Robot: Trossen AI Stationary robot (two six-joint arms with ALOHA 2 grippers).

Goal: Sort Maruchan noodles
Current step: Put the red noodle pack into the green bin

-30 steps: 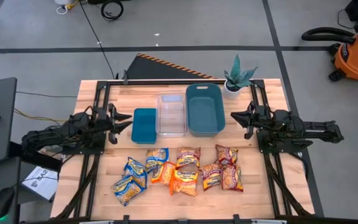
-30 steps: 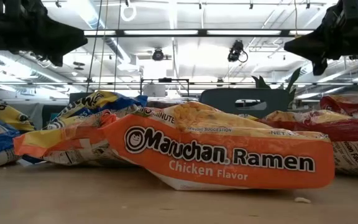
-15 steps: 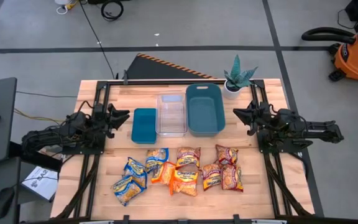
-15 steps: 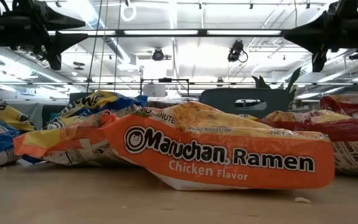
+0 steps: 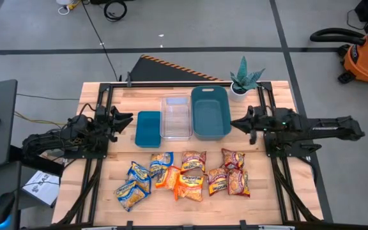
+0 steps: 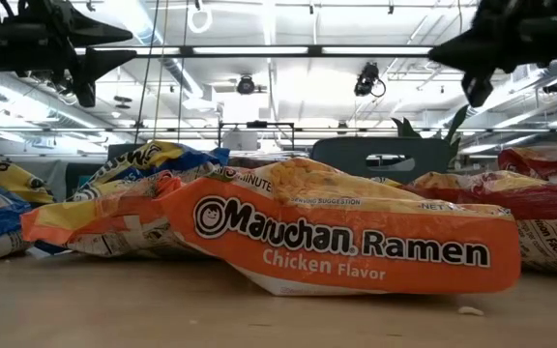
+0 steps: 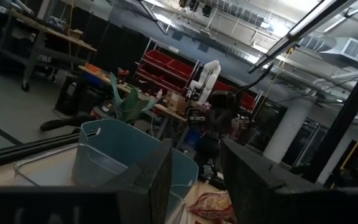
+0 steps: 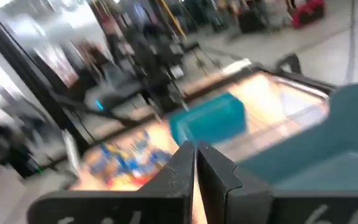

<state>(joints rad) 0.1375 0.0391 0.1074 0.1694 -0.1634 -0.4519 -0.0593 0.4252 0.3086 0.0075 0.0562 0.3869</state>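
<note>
Several Maruchan noodles packets lie flat in a loose row on the near half of the table: blue-and-yellow ones [image 5: 139,179] at the left, orange ones [image 5: 191,174] in the middle, dark red ones [image 5: 230,174] at the right. In the low view an orange packet [image 6: 356,242] fills the foreground. My left gripper [image 5: 131,119] hovers open, left of the small teal bin [image 5: 148,129]. My right gripper [image 5: 233,123] hovers shut, just right of the large teal bin [image 5: 211,112]. Both are well above the packets and touch nothing.
A clear bin [image 5: 176,117] stands between the two teal bins along the far half of the table. A potted plant [image 5: 245,80] sits at the far right corner. Bare wood lies in front of the packets and at both side edges.
My right gripper has moved toward the table's left, closing on the large teal bin's right wall, with its arm stretched out straighter. My left gripper rose slightly and turned. The packets have not moved.
</note>
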